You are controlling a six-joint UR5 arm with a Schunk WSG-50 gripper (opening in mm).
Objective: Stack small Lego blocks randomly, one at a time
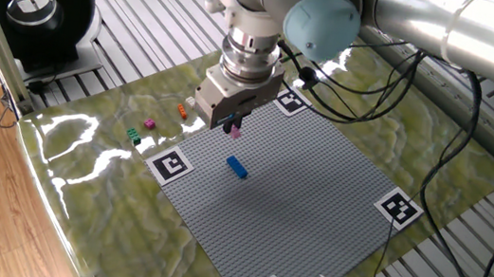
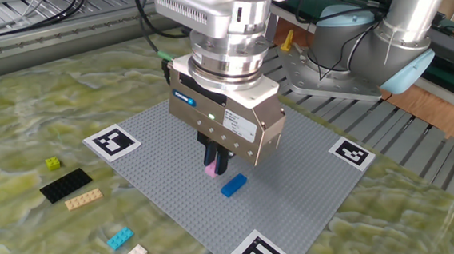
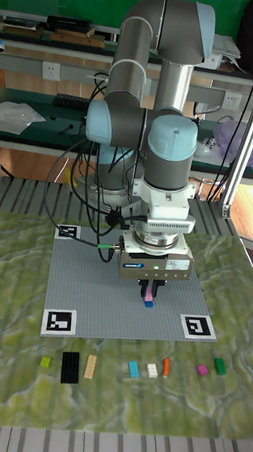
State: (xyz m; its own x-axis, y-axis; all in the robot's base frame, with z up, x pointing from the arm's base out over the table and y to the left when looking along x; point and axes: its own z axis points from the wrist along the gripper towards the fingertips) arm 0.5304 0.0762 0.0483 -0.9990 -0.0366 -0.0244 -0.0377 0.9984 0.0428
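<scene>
A held block (image 2: 211,170) hung in the gripper (image 2: 214,165) above the baseplate (image 2: 295,186), beside another block (image 2: 233,185) lying on it. Loose blocks (image 3: 149,369) and a flat plate (image 2: 65,185) lay in a row off the baseplate's edge.
</scene>
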